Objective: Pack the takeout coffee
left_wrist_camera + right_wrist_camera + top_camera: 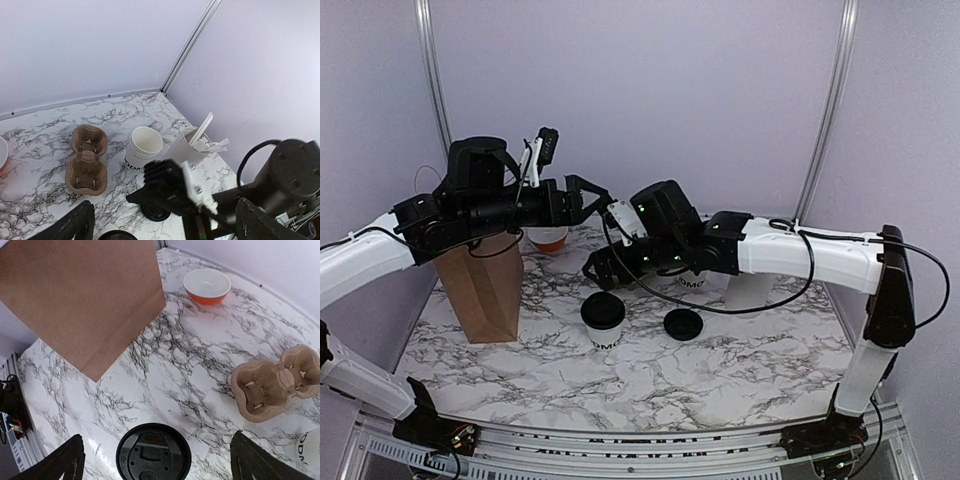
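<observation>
my left gripper (165, 216) and right gripper (156, 449) both gape empty; squeezing the cup (604, 336) hard could pop its lid (603, 306).

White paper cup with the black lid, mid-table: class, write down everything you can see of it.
The small white paper cup stands upright near the middle of the marble table. Black lettering runs low on its side. A round black plastic lid sits on its rim; from above it shows moulded ridges and a recessed centre. Nothing grips it: the right hand hangs open above. A second black lid lies on the table to its right, apart.
</observation>
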`<state>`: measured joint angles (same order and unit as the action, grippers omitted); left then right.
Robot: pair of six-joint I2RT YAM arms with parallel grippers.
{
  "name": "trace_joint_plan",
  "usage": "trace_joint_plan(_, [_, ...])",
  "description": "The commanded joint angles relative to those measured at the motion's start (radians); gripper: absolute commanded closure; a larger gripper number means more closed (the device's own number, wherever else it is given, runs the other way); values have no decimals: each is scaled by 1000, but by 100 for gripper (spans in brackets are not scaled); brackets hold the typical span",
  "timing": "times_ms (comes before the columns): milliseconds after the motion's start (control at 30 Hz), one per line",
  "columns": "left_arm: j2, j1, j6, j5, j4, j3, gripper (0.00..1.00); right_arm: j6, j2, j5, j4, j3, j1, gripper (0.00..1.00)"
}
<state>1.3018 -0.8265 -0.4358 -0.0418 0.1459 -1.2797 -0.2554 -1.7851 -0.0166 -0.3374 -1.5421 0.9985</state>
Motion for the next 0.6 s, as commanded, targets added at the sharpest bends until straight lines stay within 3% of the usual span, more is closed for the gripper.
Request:
trace_joint_plan(0, [-63, 7, 40, 49, 17, -63, 1, 45, -57, -71, -144, -82, 29, 1])
trace_joint_plan(567, [-275, 42, 3, 391, 26, -9, 1, -19, -192, -63, -315, -216, 57, 10])
